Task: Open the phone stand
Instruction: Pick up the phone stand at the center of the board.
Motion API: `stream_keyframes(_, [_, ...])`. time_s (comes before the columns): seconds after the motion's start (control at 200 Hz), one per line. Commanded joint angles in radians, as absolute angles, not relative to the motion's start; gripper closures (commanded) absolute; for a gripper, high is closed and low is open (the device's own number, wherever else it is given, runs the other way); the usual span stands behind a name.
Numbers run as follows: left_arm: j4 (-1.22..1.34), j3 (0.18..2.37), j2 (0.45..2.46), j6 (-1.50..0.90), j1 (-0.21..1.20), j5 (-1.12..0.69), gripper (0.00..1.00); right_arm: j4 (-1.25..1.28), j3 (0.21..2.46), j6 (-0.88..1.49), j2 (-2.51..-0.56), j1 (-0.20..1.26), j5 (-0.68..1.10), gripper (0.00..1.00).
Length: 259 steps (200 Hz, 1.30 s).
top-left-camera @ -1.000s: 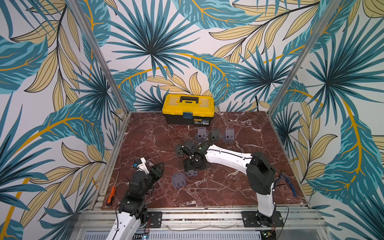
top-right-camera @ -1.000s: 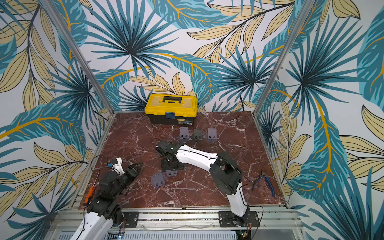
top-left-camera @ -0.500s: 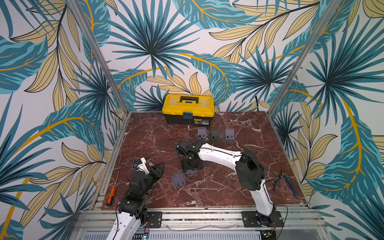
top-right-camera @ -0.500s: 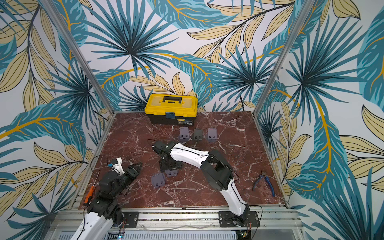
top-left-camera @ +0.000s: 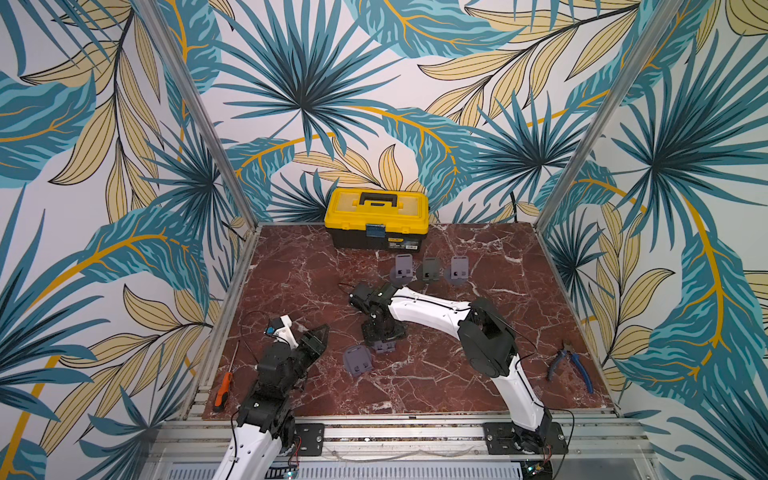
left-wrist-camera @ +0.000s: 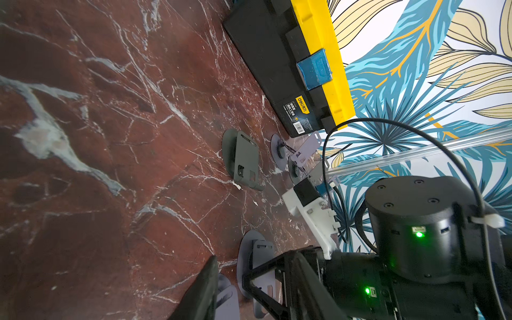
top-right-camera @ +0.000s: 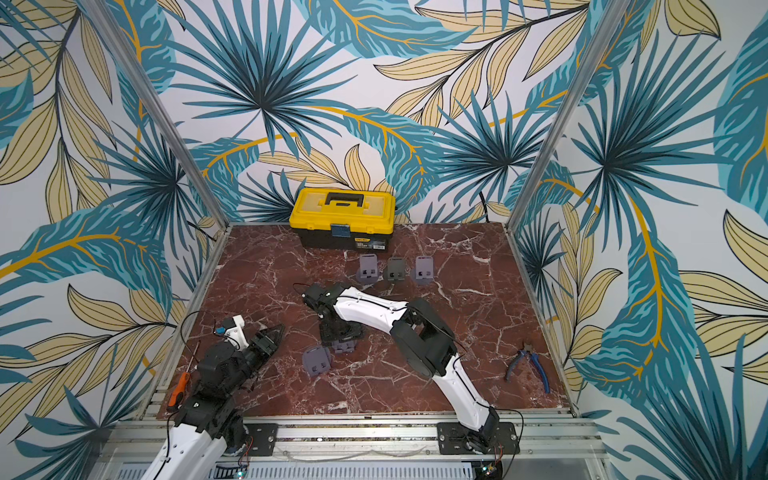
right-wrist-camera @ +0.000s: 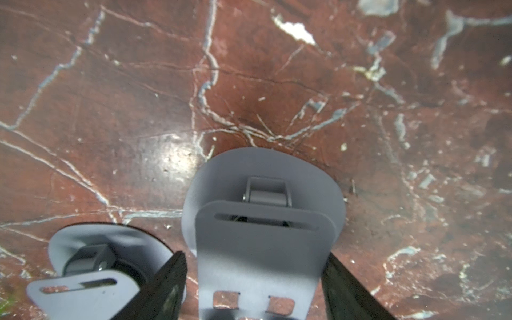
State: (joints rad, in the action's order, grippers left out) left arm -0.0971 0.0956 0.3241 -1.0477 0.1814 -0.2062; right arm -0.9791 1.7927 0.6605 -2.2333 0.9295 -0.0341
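Several grey phone stands lie on the marble table (top-left-camera: 478, 382). One phone stand (top-left-camera: 384, 347) (top-right-camera: 344, 347) sits folded flat under my right gripper (top-left-camera: 383, 337), which points straight down at it. In the right wrist view its plate (right-wrist-camera: 260, 249) lies between the fingers (right-wrist-camera: 166, 291), a small gap on one side and the other finger nearly touching. The right gripper (right-wrist-camera: 252, 291) is open. My left gripper (top-left-camera: 316, 334) (top-right-camera: 272, 337) hovers low at the front left, open and empty. Both of its fingers (left-wrist-camera: 202, 293) show in the left wrist view.
Another folded stand (top-left-camera: 357, 360) (right-wrist-camera: 83, 285) lies just beside the right gripper. Three stands (top-left-camera: 430, 269) stand in a row in front of a yellow toolbox (top-left-camera: 376, 216). A screwdriver (top-left-camera: 222, 390) lies at the left edge and pliers (top-left-camera: 569, 370) at the right.
The right arm's elbow has swung left while its gripper stays over the same stand. Its jaws have come a little closer together. The left arm has not moved.
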Motion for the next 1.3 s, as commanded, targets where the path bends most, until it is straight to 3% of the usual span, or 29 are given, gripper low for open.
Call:
stream_keyframes(0.0, [-0.091, 0.081, 0.31, -1.045, 0.17, -0.216, 0.56, -1.016, 1.807, 0.652, -2.256, 0.926, -0.047, 0.26])
stream_keyframes(0.786, [-0.087, 0.074, 0.311, -1.046, 0.164, -0.22, 0.55, -1.025, 1.805, 0.645, -2.264, 0.921, -0.049, 0.33])
stream_keyframes(1.007, [-0.072, 0.068, 0.317, -1.047, 0.164, -0.221, 0.55, -1.016, 1.784, 0.647, -2.226, 0.918, -0.053, 0.49])
stream_keyframes(1.292, [-0.027, 0.14, 0.477, -0.997, 0.164, -0.315, 0.53, -0.973, 1.7, 0.626, -2.071, 0.899, -0.001, 0.56])
